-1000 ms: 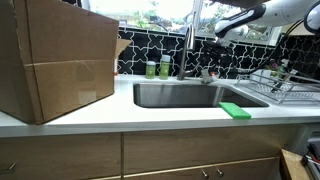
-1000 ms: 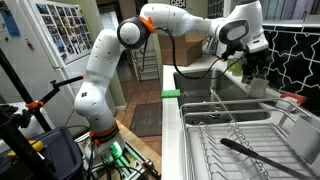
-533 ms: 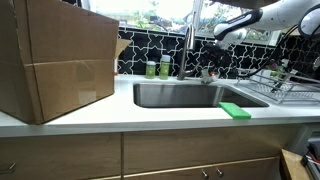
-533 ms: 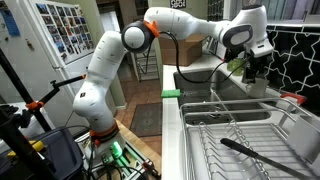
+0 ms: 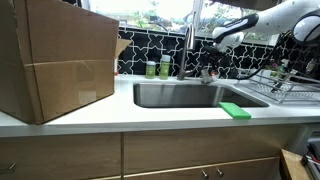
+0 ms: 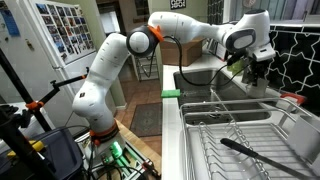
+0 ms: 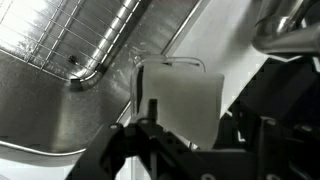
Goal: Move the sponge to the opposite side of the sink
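The bright green sponge lies flat on the white counter at the sink's front rim, toward the dish-rack end; it also shows in an exterior view. The steel sink sits in the counter behind it, its basin visible in the wrist view. My gripper hangs low above the back of the sink near the faucet, far from the sponge. It is partly open and empty, fingers pointing down. In the wrist view the gripper is dark, with a pale surface showing between the fingers. The sponge is out of the wrist view.
A large cardboard box fills the counter at one end. Two green-labelled bottles stand behind the sink. A wire dish rack stands at the other end, close in an exterior view.
The gripper has drifted a little lower and toward the faucet, starting to close. The sponge has not moved.
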Available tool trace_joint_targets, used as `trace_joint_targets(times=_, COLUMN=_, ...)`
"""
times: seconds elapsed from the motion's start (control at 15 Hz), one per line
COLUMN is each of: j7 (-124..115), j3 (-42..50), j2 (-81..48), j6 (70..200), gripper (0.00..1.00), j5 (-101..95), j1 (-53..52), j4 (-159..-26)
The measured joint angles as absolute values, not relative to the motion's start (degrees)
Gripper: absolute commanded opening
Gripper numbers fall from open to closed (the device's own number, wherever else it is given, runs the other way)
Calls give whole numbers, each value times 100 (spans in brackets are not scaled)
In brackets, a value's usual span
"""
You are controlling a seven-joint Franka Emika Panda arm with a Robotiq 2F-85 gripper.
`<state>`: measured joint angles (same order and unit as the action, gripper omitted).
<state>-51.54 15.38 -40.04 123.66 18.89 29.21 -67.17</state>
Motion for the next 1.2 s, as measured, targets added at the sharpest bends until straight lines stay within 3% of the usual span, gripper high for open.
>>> trace_joint_targets(times=0.47, j7=-5156, j3=1492, j2=-4188, j6=12329, gripper=14, j5=1979, j1=3025, j4=-6434)
trace_joint_targets(times=0.73, j7=-5160, j3=1478, j2=-4202, j6=12328, gripper=3, j5=2029, j1=3075, j4=-6347)
trace_joint_targets(times=0.8, j7=-5165, j3=1478, j2=-4207, j6=12328, gripper=6, j5=2039, j1=3083, j4=-6334)
trace_joint_targets(times=1.2, j7=-5170, j3=1478, j2=-4193, j6=12329, gripper=5, j5=2081, j1=3123, j4=-6271)
